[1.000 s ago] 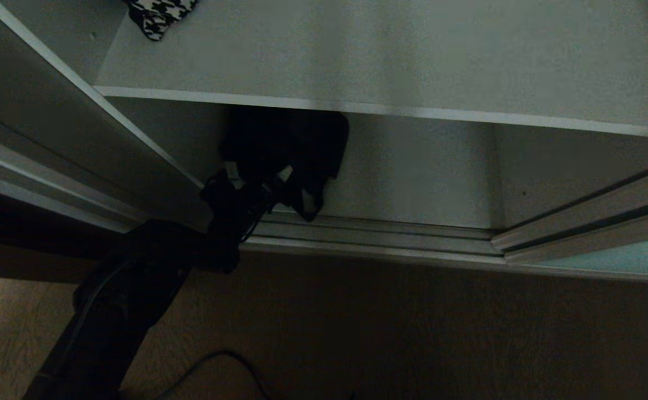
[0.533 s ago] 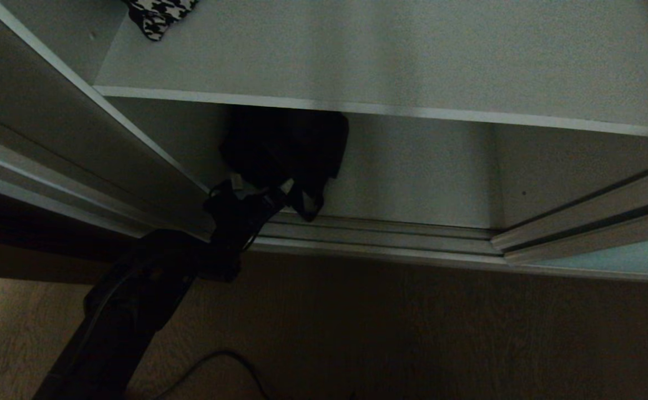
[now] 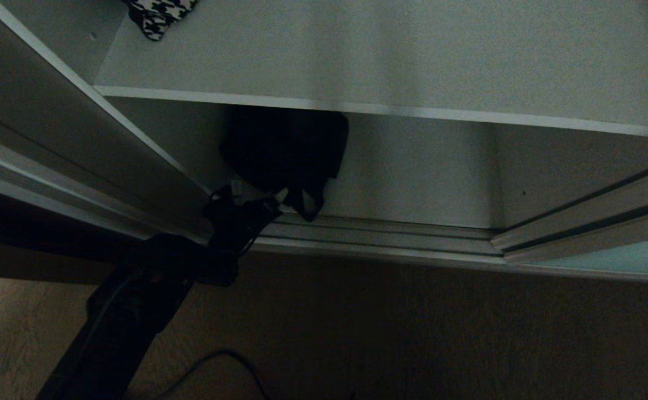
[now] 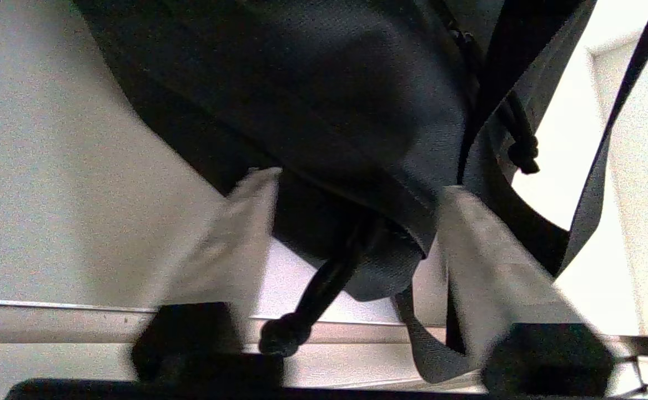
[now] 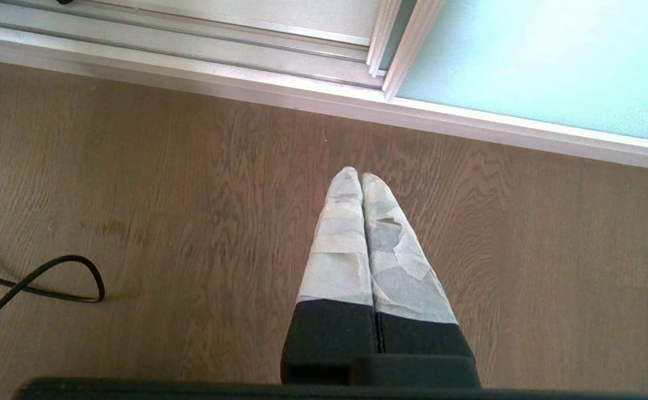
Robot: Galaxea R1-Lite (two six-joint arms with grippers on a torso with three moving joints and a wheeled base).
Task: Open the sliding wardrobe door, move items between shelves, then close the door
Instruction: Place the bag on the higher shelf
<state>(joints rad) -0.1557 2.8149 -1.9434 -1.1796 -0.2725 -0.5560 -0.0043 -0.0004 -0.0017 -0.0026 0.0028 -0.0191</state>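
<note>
The black bundle (image 3: 290, 144) lies on the lower shelf (image 3: 412, 183), at its left end, half under the upper shelf (image 3: 412, 55). My left gripper (image 3: 260, 191) reaches in from the floor side. Its fingers stand apart on either side of the black bundle's (image 4: 312, 94) lower edge. In the left wrist view this gripper (image 4: 357, 180) is open, with fabric, a knotted cord (image 4: 301, 311) and straps (image 4: 607, 166) hanging between and beside the fingers. The sliding wardrobe door (image 3: 607, 258) is pushed off to the right. My right gripper (image 5: 361, 175) is shut and empty over the wooden floor, near the door (image 5: 523, 55).
A black-and-white houndstooth cloth (image 3: 160, 14) lies at the upper shelf's far left corner. The silver door track (image 3: 385, 233) runs along the wardrobe's front. A black cable (image 3: 218, 361) lies on the floor. The wardrobe's left side panel (image 3: 79, 139) stands close beside my left arm.
My left gripper has drawn slightly back toward the track, and its fingers have come a little closer together around the bundle's edge. The bundle has not moved.
</note>
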